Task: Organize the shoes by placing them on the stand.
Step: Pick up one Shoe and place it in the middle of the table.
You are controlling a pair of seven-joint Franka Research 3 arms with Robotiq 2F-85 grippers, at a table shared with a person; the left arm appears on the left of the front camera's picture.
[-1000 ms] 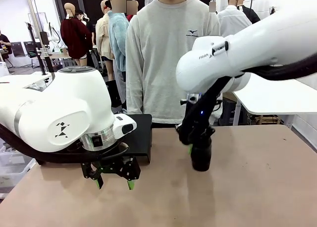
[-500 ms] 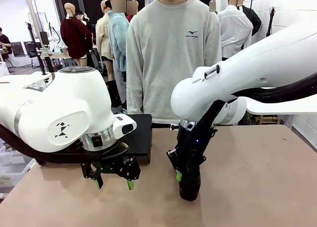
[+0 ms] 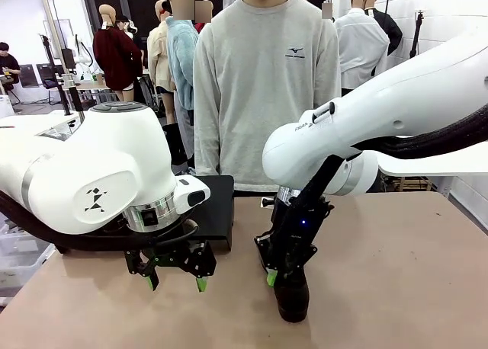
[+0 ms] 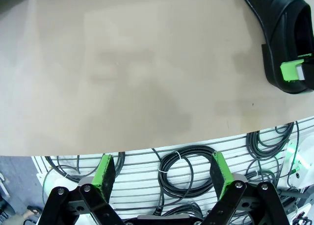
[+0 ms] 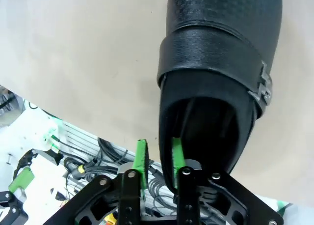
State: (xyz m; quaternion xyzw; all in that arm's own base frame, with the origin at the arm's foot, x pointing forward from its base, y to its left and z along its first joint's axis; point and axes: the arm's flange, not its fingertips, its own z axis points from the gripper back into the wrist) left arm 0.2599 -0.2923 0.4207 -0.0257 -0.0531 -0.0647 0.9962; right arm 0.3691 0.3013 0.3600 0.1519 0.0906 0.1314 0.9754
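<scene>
A: Right gripper (image 3: 280, 276)? Position and grip.

B: Low over the near middle of the table (image 3: 396, 273), pointing down at a black dress shoe (image 3: 293, 297). In the right wrist view the shoe (image 5: 216, 72) has a strap and a metal buckle (image 5: 262, 87), and rests on the tabletop. One green pad sits inside the shoe's opening by the heel wall, the other just outside it. Jaws narrow, a small gap between them. Whether the pads pinch the wall or have slackened off it, I cannot tell.

A: Left gripper (image 3: 177, 279)?

B: Near left, hanging well above the table, fingers down. In the left wrist view the gripper (image 4: 164, 173) stands with its jaws wide apart, nothing between them; bare tabletop beyond, cables past the near edge.

A: The stand?

B: Matte-black stand (image 3: 219, 208) on the far left of the table, partly hidden behind the left arm. The visible part of its top panel carries nothing.

A: Shoe relative to it?

B: Apart from it, nearer and to the right. The left wrist view catches the same shoe (image 4: 282, 43) at its upper right, a green pad at the heel end.

A: Person?

B: A person (image 3: 263, 90) in a light grey sweatshirt stands at the far side, behind the stand.
</scene>
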